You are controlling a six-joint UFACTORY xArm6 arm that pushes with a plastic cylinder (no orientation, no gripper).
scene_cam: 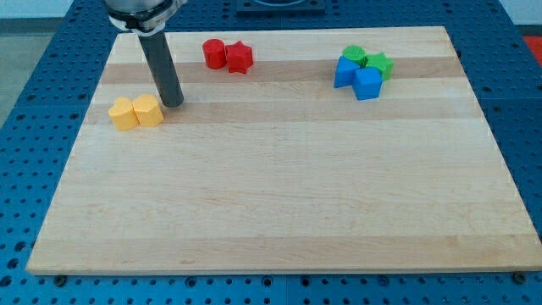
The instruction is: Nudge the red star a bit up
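Here, my tip (173, 103) stood just right of two yellow blocks (135, 112). The red star (240, 57) lay well apart, touching a red cylinder (213, 53). No pincer was fitted.

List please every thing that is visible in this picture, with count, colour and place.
red star: 1, red, near the view's top, left of centre
red round block: 1, red, touching the star's left side
yellow blocks: 2, yellow, side by side at the view's left
green blocks: 2, green, upper right
blue blocks: 2, blue, just below the green ones
board: 1, pale wood, on a blue perforated table
my tip: 1, dark rod, just right of the yellow blocks, left of and below the star
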